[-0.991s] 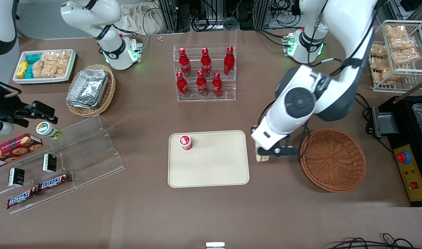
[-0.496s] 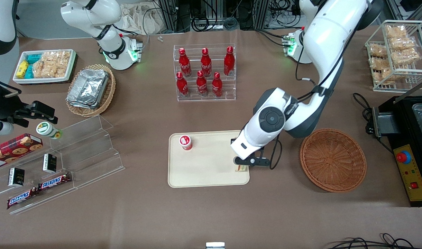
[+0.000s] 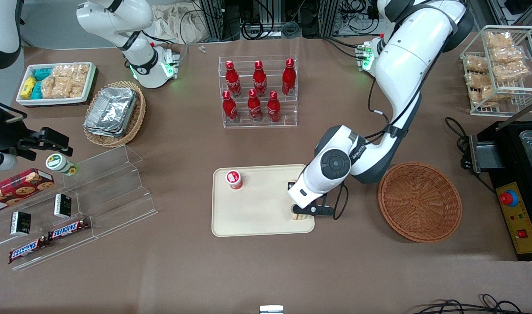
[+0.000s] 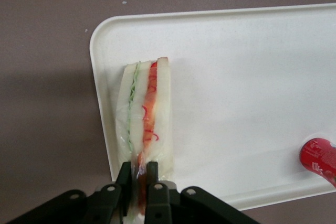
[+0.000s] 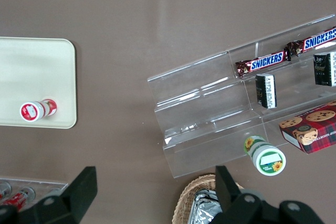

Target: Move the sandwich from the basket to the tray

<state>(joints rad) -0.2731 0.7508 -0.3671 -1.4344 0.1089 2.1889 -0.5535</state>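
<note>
The sandwich [image 4: 143,109] is a pale bread wedge with green and orange-red filling. My left gripper [image 4: 138,174] is shut on its wrapped end, and the wedge hangs over the cream tray [image 4: 252,77] near the corner closest to the basket. In the front view the gripper [image 3: 301,212] is low over the tray [image 3: 257,209], with only a sliver of the sandwich [image 3: 298,216] showing under it. The reddish-brown wicker basket [image 3: 419,201] stands beside the tray, toward the working arm's end, with nothing in it.
A small red-capped bottle [image 3: 233,179] stands on the tray's corner toward the parked arm. A rack of red bottles [image 3: 258,91] is farther from the front camera. Clear acrylic steps with snacks [image 3: 80,205] lie toward the parked arm's end; a wire snack rack [image 3: 501,65] and black box [image 3: 516,183] flank the basket.
The gripper carried the sandwich from beside the basket across onto the tray's edge and has come lower over the tray. The basket and the bottle have not moved.
</note>
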